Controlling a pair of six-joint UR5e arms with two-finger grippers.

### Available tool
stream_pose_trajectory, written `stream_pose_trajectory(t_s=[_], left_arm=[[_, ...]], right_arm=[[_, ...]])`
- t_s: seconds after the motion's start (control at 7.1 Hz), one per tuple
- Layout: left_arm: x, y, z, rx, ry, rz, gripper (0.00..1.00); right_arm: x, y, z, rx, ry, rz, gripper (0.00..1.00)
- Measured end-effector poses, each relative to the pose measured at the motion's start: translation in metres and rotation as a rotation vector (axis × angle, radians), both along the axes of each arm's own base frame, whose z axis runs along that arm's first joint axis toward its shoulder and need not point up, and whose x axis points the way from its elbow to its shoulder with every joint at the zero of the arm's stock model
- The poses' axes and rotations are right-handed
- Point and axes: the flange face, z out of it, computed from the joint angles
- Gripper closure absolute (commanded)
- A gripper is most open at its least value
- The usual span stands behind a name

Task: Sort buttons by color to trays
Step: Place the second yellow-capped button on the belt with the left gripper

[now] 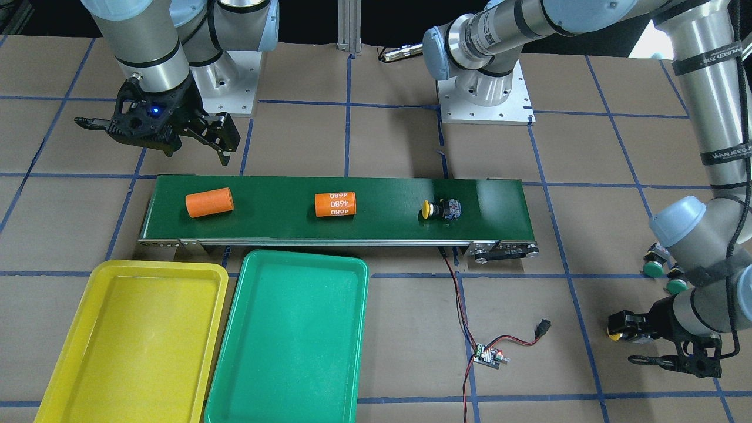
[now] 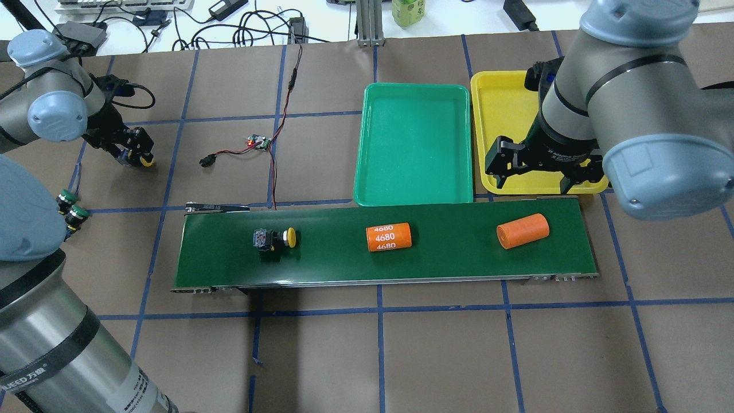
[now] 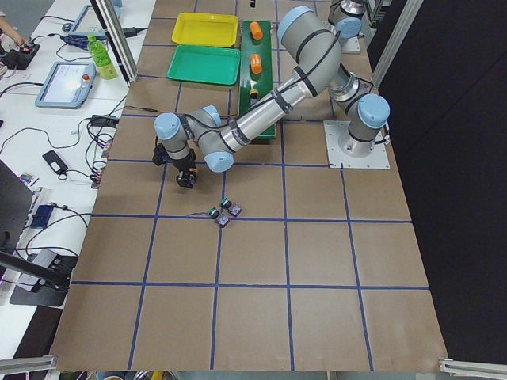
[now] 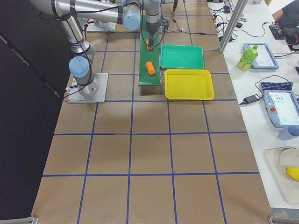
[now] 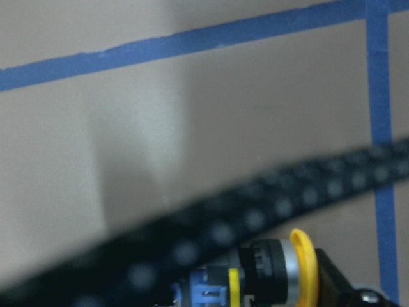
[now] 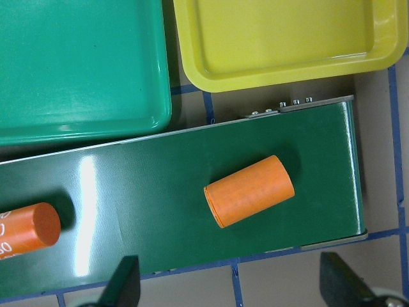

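Observation:
One yellow button [image 1: 440, 210] lies on its side on the conveyor belt [image 1: 382, 226], toward the left arm's end. My left gripper [image 1: 625, 346] is low over the table beyond that end, shut on a second yellow button [image 5: 300, 265], whose cap presses against one finger. Two green buttons [image 2: 67, 198] [image 2: 77, 213] lie on their sides together on the table close by. The yellow tray [image 1: 135, 341] and the green tray [image 1: 288, 341] lie side by side along the belt, both with nothing in them. My right gripper [image 6: 236, 288] hangs wide open and holds nothing, above the belt's other end.
Two orange cylinders lie on the belt, a plain one [image 1: 209, 202] under the right gripper and a printed one [image 1: 335, 204] at mid-belt. A small circuit board [image 1: 487, 355] with red and black wires sits on the table near the green tray.

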Motion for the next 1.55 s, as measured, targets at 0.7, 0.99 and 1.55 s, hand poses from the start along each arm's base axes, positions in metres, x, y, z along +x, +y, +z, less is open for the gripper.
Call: stream_pose_trajectory(t_s=[0.7, 0.99, 1.55], left_arm=[[-0.153, 0.132, 0.104, 0.042, 0.043, 0.123, 1.00], [-0.213, 0.189, 0.091, 0.080, 0.038, 0.136, 1.00], [-0.233, 0.214, 0.059, 0.135, 0.034, 0.170, 0.00]], right_arm=[[-0.001, 0.001, -0.002, 0.004, 0.001, 0.001, 0.00], [-0.001, 0.001, -0.001, 0.004, -0.001, 0.000, 0.00], [-0.001, 0.001, -0.001, 0.003, 0.004, 0.000, 0.00]])
